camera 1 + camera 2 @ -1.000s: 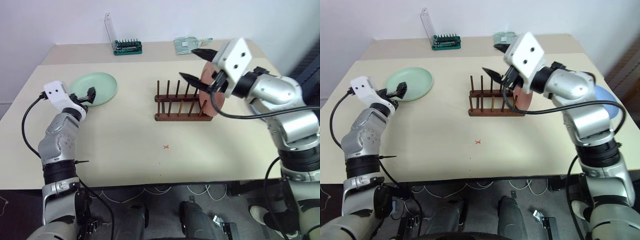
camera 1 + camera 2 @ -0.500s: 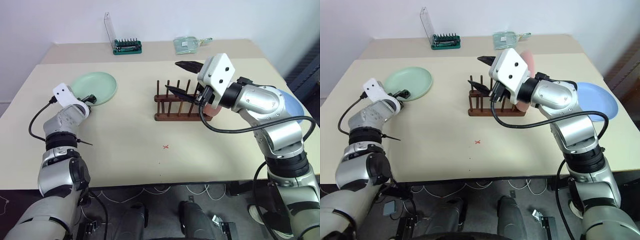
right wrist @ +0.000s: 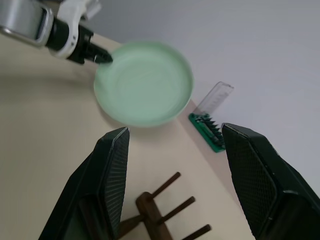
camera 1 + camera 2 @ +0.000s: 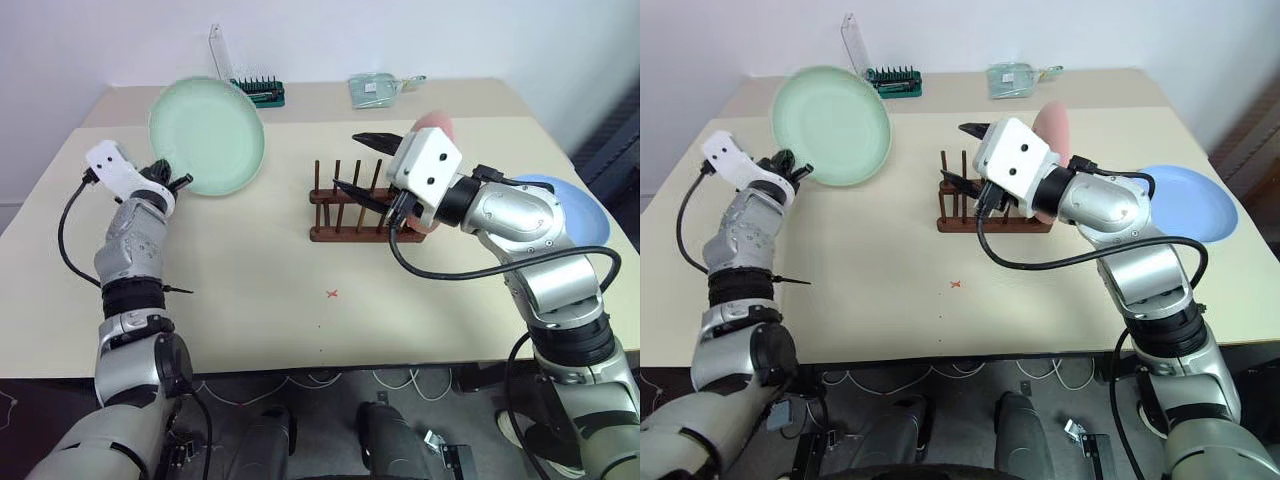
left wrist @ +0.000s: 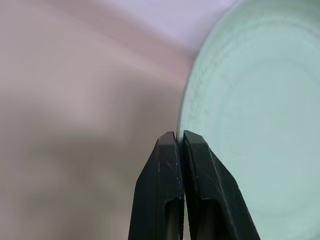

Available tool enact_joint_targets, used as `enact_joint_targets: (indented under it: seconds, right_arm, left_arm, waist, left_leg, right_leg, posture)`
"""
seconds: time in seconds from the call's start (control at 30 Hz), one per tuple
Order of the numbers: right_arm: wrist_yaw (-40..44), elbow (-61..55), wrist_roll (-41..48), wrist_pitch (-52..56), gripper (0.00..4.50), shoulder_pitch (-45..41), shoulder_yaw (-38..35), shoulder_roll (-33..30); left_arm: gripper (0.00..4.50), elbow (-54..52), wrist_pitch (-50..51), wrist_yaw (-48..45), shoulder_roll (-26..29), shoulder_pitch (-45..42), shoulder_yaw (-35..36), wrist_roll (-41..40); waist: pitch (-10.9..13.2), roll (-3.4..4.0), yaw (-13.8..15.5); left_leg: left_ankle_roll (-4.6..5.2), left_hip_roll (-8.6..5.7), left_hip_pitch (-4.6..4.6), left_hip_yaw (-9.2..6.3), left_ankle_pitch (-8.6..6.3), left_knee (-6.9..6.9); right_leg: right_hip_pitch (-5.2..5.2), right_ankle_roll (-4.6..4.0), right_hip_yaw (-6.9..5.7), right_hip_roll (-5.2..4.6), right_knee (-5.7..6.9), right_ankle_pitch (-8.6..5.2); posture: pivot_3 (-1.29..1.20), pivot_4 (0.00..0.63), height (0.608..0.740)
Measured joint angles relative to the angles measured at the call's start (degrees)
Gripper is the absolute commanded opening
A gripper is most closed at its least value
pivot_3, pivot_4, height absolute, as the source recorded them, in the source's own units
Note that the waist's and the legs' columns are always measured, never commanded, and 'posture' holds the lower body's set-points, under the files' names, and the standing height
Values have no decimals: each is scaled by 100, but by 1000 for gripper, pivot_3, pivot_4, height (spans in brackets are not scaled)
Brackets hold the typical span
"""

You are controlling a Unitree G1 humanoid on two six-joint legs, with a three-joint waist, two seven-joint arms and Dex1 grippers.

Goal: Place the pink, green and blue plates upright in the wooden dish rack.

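Note:
My left gripper [image 4: 172, 180] is shut on the rim of the green plate [image 4: 208, 137]. The plate hangs tilted on edge above the table's left rear. In the left wrist view the two fingers [image 5: 170, 150] pinch the green plate [image 5: 255, 125] at its edge. The wooden dish rack [image 4: 345, 215] stands mid-table. The pink plate [image 4: 437, 128] stands upright at the rack's right end, partly hidden by my right arm. My right gripper [image 4: 362, 165] hovers open over the rack, holding nothing. At the right, the blue plate [image 4: 565, 205] lies flat on the table.
A green-black tool holder [image 4: 255, 93] with a clear lid and a clear plastic package [image 4: 378, 88] sit at the table's back edge. A small red cross [image 4: 332, 294] marks the tabletop in front of the rack.
My left gripper closed on the green plate's rim and lifted it off the table, tipping it up on edge. My right gripper came down a little over the rack and stays open.

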Motion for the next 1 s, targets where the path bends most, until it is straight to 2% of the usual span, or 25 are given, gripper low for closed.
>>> enact_joint_targets:
  seconds: [0.07,0.23,0.53,0.8,0.83,0.87,0.9,1.0]
  right_arm:
    - [-54,266,-462,-347,2989,-95,221,-2]
    - [-75,933,-1175,-1067,4439,-465,580,152]
    - [-795,1933,-3228,-2697,4439,-831,1239,163]
    - [-1052,2420,-4102,-2999,4439,-881,1264,169]
    - [-1060,2446,-4142,-2999,3914,-881,1263,169]
    - [-1064,2467,-4197,-2985,3677,-881,1263,170]
    - [-1085,2471,-4253,-2980,3240,-881,1260,174]
    - [-1153,2471,-4351,-2981,1675,-881,1250,204]
  left_arm:
    - [69,-829,33,-12,-144,110,-176,-30]
    - [0,-2270,326,75,-425,86,-779,-70]
    - [0,-3333,1305,456,-1038,-88,-1424,-249]
    - [0,-3889,1910,478,-1386,-35,-1692,-570]
    - [0,-3926,1920,466,-1384,-35,-1691,-578]
    - [0,-3963,1934,459,-1377,-35,-1689,-580]
    - [0,-3969,1962,458,-1372,-35,-1682,-580]
    - [0,-3968,2019,458,-1371,-5,-1667,-584]
  waist:
    - [0,0,3]
    - [0,0,14]
    - [0,0,6]
    - [0,0,-4]
    - [0,0,-11]
    - [1,0,-14]
    - [1,0,-12]
    - [1,0,0]
  left_leg:
    - [0,0,0,4,0,1]
    - [-1,-2,1,5,1,4]
    - [-27,-1,1,5,16,2]
    - [-29,-1,2,6,17,1]
    - [-29,0,2,6,17,1]
    - [-29,0,3,6,17,0]
    - [-29,0,3,6,17,0]
    - [-29,-1,2,6,17,1]
  right_leg:
    - [1,0,3,0,-1,0]
    - [6,0,3,0,-4,0]
    - [4,0,4,1,-3,0]
    - [5,-1,4,2,-4,0]
    - [5,-1,4,3,-4,0]
    - [5,-1,4,3,-4,0]
    - [5,-1,4,3,-4,0]
    - [7,-1,5,3,-5,0]
  posture:
    - [0,150,740]
    - [0,150,740]
    - [0,150,740]
    - [0,150,740]
    - [0,150,740]
    - [0,150,740]
    - [0,150,740]
    - [0,150,740]
